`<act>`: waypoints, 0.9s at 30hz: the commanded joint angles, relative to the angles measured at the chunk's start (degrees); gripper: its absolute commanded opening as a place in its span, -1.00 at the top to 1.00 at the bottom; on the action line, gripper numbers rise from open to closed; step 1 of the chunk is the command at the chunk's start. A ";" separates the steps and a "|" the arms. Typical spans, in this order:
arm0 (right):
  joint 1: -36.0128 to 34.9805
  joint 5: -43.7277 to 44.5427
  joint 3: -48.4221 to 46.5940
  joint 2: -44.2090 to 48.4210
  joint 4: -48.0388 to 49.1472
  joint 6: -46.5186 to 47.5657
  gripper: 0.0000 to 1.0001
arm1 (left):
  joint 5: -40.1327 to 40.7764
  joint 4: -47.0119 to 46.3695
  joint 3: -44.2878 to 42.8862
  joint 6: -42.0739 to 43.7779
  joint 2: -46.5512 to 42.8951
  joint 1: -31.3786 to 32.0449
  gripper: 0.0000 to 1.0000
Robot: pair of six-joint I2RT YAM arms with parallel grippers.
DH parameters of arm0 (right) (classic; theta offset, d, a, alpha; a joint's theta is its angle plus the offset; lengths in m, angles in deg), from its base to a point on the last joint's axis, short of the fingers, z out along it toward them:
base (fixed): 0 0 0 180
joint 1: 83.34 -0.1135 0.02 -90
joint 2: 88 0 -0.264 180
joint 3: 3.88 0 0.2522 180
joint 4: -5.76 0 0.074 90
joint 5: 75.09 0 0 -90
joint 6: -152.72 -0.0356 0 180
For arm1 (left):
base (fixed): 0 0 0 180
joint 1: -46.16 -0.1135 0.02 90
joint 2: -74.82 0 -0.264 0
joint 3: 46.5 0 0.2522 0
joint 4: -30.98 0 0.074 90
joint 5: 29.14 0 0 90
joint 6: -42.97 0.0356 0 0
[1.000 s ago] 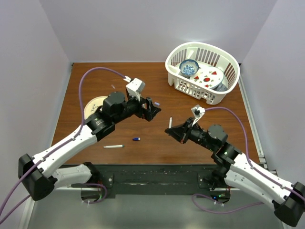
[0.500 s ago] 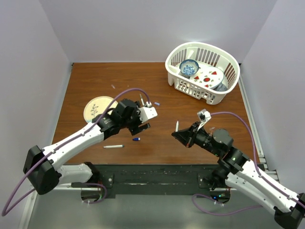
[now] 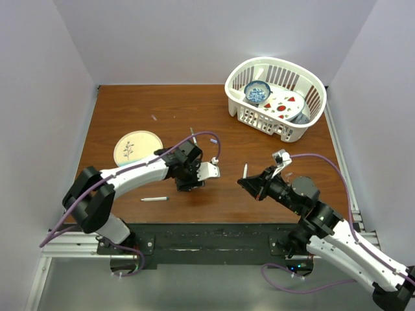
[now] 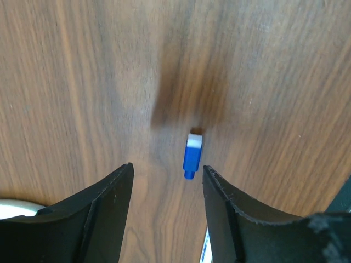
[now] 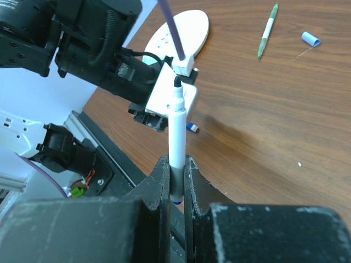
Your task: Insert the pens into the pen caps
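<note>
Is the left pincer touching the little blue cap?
Apart. The left wrist view shows the small blue plastic cap lying on the brown wooden table between the left pincer's open black fingers, bare wood on both sides.

A brown wood-grain table (image 3: pixel 130 110) fills the middle of the scene. Plain pale walls close it in: one on the left (image 3: pixel 39 97), one at the far side (image 3: pixel 214 39), one on the right (image 3: pixel 382 97). A black plate (image 3: pixel 214 236) runs along the near edge, with grey floor (image 3: pixel 207 288) below. The light is soft and even.
</note>
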 commanded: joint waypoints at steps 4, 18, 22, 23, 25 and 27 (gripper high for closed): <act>0.15 2.48 -2.93 1.06 -1.12 1.44 1.00 | -1.40 0.88 -2.55 0.48 3.83 -0.20 -0.14; 0.15 2.74 -4.25 1.59 -2.79 2.23 1.00 | -2.02 0.09 0.00 -1.10 6.03 -0.29 -0.04; 0.15 2.74 -4.51 1.51 -3.58 2.49 1.00 | -2.28 0.18 0.35 -1.54 6.21 -0.20 -0.03; 0.23 2.74 -4.60 1.50 -3.67 2.49 1.00 | -2.28 0.09 0.53 -1.46 6.12 -0.29 -0.03; 0.15 2.74 -4.69 1.59 -3.76 2.49 1.00 | -2.19 -0.26 1.23 -1.46 6.12 -0.29 -0.02; 0.15 2.74 -4.69 1.59 -3.85 2.49 1.00 | -2.02 -0.70 1.67 -1.54 6.30 -0.11 0.03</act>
